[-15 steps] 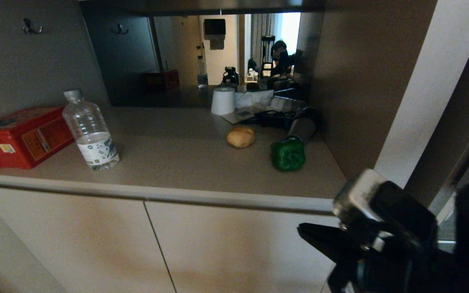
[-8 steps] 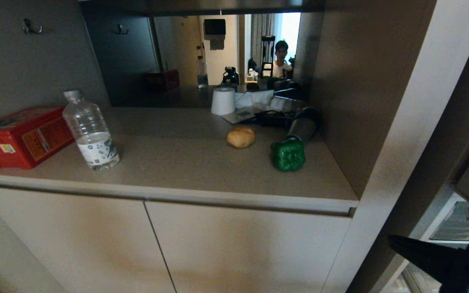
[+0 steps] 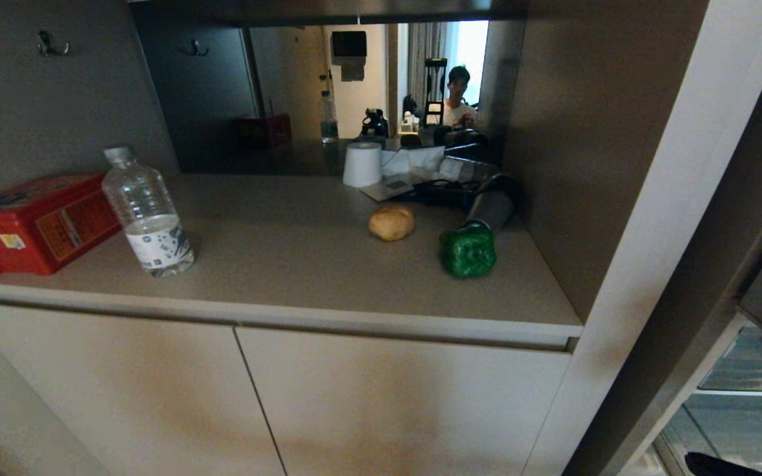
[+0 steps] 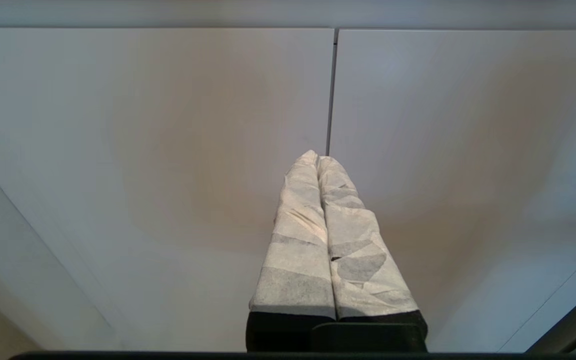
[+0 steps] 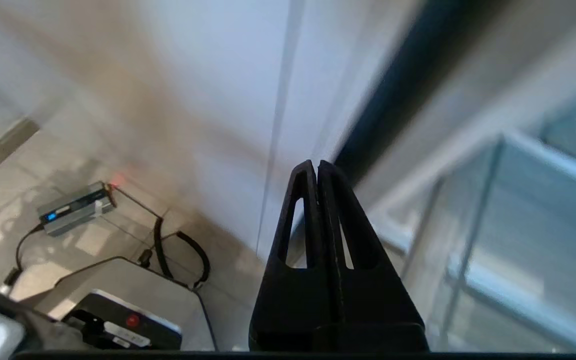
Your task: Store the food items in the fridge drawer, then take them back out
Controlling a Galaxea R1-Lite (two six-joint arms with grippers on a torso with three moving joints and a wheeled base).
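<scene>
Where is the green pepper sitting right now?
In the head view the pepper sits on the counter, toward its right end, just right of the potato and near the side wall.

Water bottle (image 3: 148,213) beside red box (image 3: 36,222)

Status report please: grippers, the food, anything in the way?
Left gripper shut, empty, facing cabinet doors. Right gripper shut, empty, low by the fridge. Pepper and potato on the counter. Nothing blocking them.
</scene>
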